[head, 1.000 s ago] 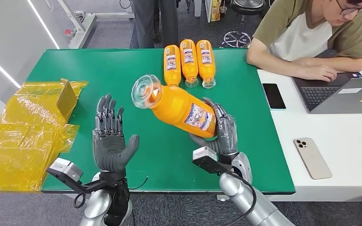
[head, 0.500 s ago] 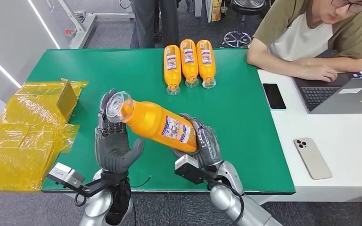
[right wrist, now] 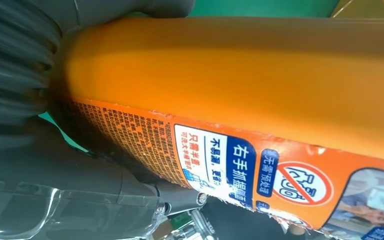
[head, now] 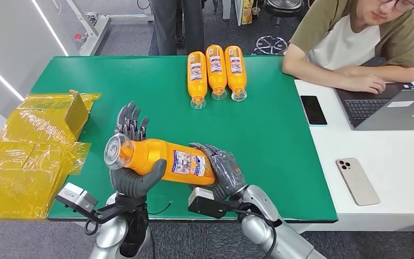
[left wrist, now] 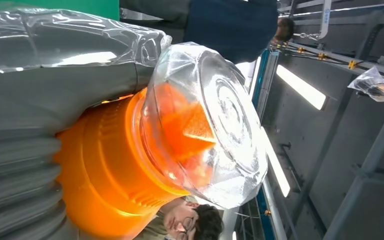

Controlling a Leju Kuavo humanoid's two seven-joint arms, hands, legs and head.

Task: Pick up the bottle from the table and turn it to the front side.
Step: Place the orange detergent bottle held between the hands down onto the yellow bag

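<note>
While the orange bottle [head: 164, 160] lies almost level above the near edge of the green table [head: 280, 135], both robot hands are on it. The right robot hand [head: 222, 171] wraps its dark fingers around the bottle's bottom end, at the right, and the label with blue and white print faces up and toward the camera. The left robot hand [head: 132, 172] cradles the neck end from below, its grey thumb [head: 150, 174] pressed against the orange body and its fingers [head: 129, 123] standing up behind the bottle. The clear cap [head: 116, 151] points left; in the left wrist view that cap [left wrist: 205, 125] sits just past the orange neck, beside the grey thumb [left wrist: 65, 80]. In the right wrist view the bottle [right wrist: 240, 95] lies against the palm, label text toward the lens.

Three more orange bottles [head: 216, 71] lie side by side at the far middle of the table, caps toward the robot. Crumpled yellow wrapping [head: 29, 151] sits at the left. A person [head: 356, 43] leans on the white desk [head: 388, 178] at the right, near a laptop [head: 393, 108] and two phones [head: 312, 109].
</note>
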